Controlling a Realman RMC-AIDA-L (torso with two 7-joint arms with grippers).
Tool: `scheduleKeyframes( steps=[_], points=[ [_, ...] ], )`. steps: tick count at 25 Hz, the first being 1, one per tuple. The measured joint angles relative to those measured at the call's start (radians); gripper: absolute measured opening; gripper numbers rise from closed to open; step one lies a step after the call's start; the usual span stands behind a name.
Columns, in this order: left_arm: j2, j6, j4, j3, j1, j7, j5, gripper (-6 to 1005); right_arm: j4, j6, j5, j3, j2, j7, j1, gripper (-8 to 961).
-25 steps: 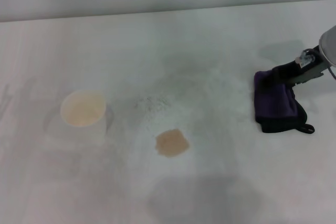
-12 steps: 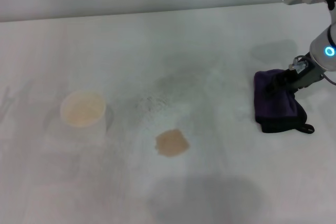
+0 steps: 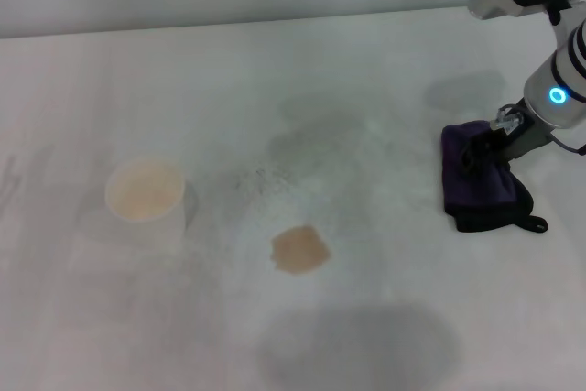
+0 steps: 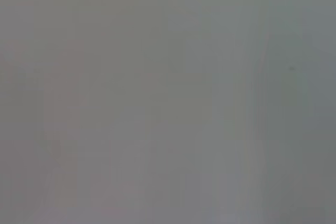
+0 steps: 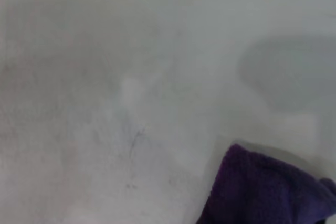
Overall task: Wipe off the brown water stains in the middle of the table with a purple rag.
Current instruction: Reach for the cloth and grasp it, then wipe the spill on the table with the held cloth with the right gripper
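Pickup of the purple rag (image 3: 481, 180) is the step in hand; no wiping has begun, judging by the brown stain (image 3: 299, 249) sitting whole and undisturbed near the middle of the table (image 3: 366, 61).

Right gripper (image 3: 482, 151) is down on the far upper part of the rag, at the right side of the table. Its dark jaws reach into the cloth's top folds and are in contact with it, but whether they are clenched on the fabric or only pressed against it cannot be told from the head view. The right wrist view shows one corner of the rag (image 5: 262, 187) on the bare surface and none of the jaws.

The rag lies folded and flat, its black edge and small loop toward the near right, well apart from the stain, which lies to the left and nearer.

Next move, in my judgement, calls for a firm hold on the cloth, then a carry leftward and nearer to bring it over the stain.

A cup (image 3: 145, 191) stands at the left, well apart from the stain and outside that path.

Left gripper is not seen; its wrist view shows only blank grey.
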Motion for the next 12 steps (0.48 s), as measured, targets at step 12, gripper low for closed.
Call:
scheduleKeyframes(
  steps=[12],
  points=[
    [-0.001, 0.005, -0.001, -0.001, 0.003, 0.039, -0.009, 879, 0.008, -0.011, -0.002, -0.062, 0.000, 0.012, 0.005, 197]
  ],
)
